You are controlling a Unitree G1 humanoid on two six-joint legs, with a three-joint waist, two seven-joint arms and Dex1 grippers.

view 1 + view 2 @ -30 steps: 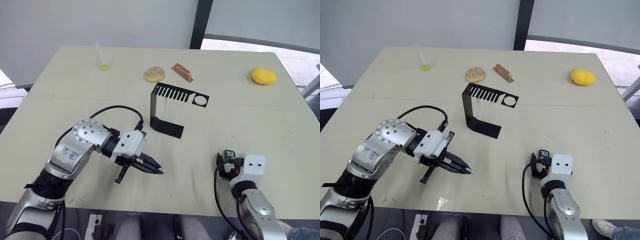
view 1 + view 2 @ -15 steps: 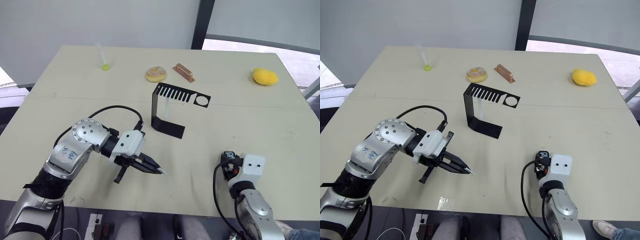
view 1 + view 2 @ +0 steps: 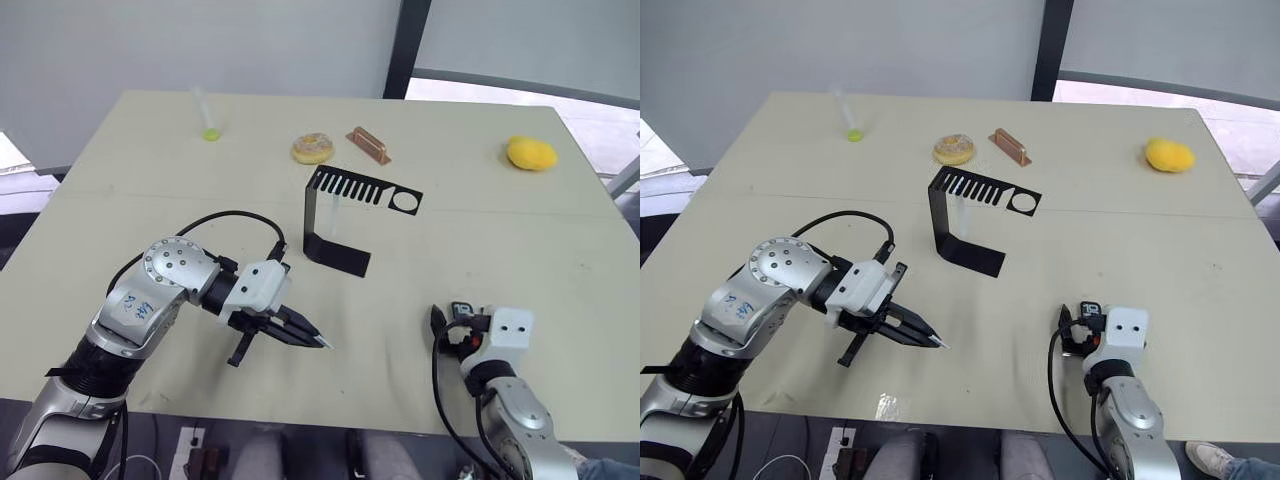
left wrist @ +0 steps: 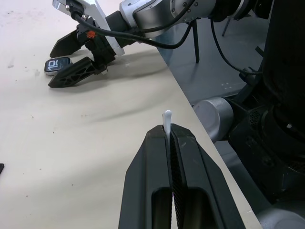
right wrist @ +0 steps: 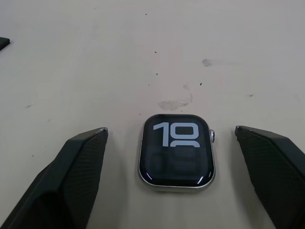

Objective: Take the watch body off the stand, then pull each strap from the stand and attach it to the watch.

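Setting: beige worktop (image 3: 520, 240) before a grey wall, with a window at the far right corner.
Stand: one black stand (image 3: 340, 257) at mid-worktop, upright, its slotted top plate bare of the watch.
Watch body: one watch body (image 5: 176, 152), lying flat and screen up on the near right of the worktop, well apart from the stand.
Right gripper: the right gripper (image 5: 170, 131) straddles the watch body; its fingers (image 5: 76, 162) are spread, one on each side, neither touching the case.
Change: half a second ago these fingers sat close about the watch body; they have now parted, and the case rests on the worktop.
Meaning: the first step appears complete, and the case is judged parked ready for strap fitting.
Left gripper: the left gripper (image 3: 318, 340) is low over the near worktop, fingers clenched on the first strap (image 4: 167, 116), whose white tip protrudes beyond them.
Straps: two counted; the second strap (image 3: 331, 215) seems to hang under the stand's top plate, faint against the worktop.
Next step: judged to be bringing the first strap to the case; a loose case may slide when pushed.
Other items: one bread ring (image 3: 312, 149), one copper-coloured bar (image 3: 367, 144), one yellow lump (image 3: 530, 153), one clear tube (image 3: 207, 120).
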